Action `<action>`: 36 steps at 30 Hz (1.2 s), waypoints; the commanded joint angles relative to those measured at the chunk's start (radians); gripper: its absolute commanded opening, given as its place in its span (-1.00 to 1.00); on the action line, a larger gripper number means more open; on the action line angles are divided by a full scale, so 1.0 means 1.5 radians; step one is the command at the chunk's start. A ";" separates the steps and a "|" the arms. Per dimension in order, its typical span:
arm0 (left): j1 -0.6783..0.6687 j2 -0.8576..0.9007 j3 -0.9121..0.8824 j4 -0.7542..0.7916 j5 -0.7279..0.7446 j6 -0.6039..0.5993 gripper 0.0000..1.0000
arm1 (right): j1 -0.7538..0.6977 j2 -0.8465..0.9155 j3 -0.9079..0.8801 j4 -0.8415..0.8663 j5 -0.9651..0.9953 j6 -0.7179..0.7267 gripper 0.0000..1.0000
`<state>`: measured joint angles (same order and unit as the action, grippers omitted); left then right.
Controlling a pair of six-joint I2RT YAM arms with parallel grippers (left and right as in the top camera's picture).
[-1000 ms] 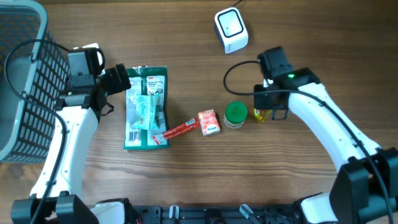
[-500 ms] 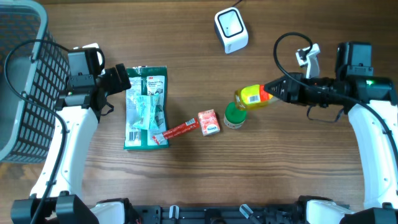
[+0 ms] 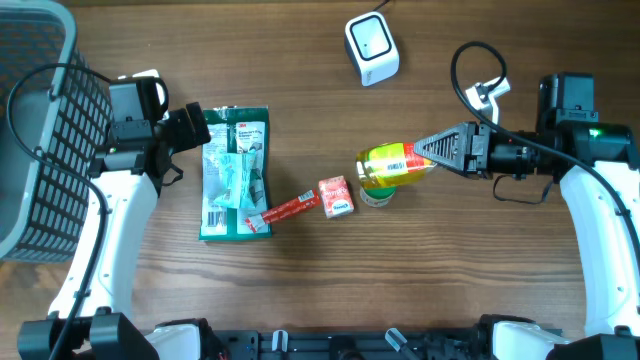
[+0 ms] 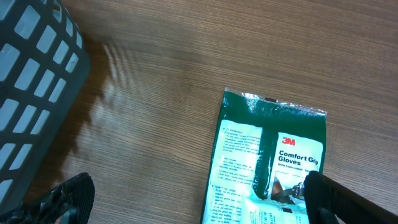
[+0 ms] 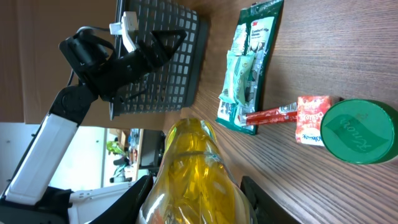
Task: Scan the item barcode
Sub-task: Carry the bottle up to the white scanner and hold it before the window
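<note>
While the right hand [image 3: 425,158] grips the yellow bottle [image 3: 392,163] sideways above the green-lidded jar [image 5: 357,132] near the bench's middle, the left hand [image 3: 195,128] gapes empty by the gloves pack [image 3: 235,170] toward the left edge.

- The overhead camera is looking straight down from high above, taking in the whole worktop [image 3: 300,290], from the basket [image 3: 30,120] at the left edge to the scanner [image 3: 371,48] near the far edge.
- The left wrist camera is hanging close over the wood and facing down, framing only a basket corner and the top of the glove pack [image 4: 273,155] between the tips of the left pincer [image 4: 196,190].
- The right wrist camera is lying rolled sideways, looking low across the worktop past the yellow bottle [image 5: 193,168], very near the lens, toward the left arm [image 5: 93,62].
- All three views are sharing the basket and the glove pack.
</note>
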<state>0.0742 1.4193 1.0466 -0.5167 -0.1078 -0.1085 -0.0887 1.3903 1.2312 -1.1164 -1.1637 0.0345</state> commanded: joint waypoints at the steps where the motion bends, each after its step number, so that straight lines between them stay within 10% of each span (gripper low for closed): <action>1: 0.004 -0.008 0.005 0.002 -0.004 0.013 1.00 | -0.002 -0.002 0.014 -0.003 -0.048 -0.013 -0.54; 24: 0.004 -0.008 0.005 0.002 -0.004 0.013 1.00 | -0.002 -0.002 0.014 -0.023 0.020 -0.012 -0.53; 36: 0.004 -0.008 0.005 0.002 -0.004 0.013 1.00 | 0.003 -0.002 0.029 -0.018 0.478 0.099 -0.71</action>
<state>0.0742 1.4193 1.0466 -0.5167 -0.1078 -0.1085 -0.0887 1.3903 1.2312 -1.1572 -0.5735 0.1120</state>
